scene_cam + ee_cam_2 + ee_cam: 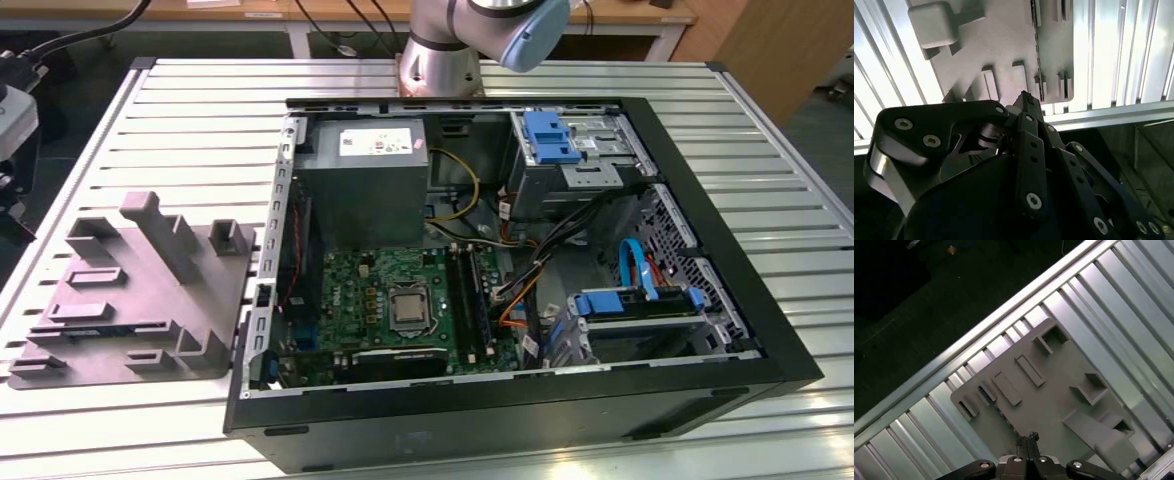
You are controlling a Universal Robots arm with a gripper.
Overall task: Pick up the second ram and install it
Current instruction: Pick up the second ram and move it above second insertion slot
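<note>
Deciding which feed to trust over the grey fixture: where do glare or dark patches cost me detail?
Second wrist view: the table slats glare to white, and the gripper is a dark mass against them. First wrist view: softer sheen on the slats, the grey fixture evenly lit, beyond the table edge nearly black. Exterior view: even light, shadow inside the computer case.

Counter (pixel 200 130): bare slats around gray fixture (pixel 134 300), open from above.
Fixture: upright posts below the gripper (pixel 1029 436).
Case (pixel 534 420): top open; walls, power supply (pixel 360 185), cables (pixel 527 262) crowd motherboard (pixel 387 290).
</note>
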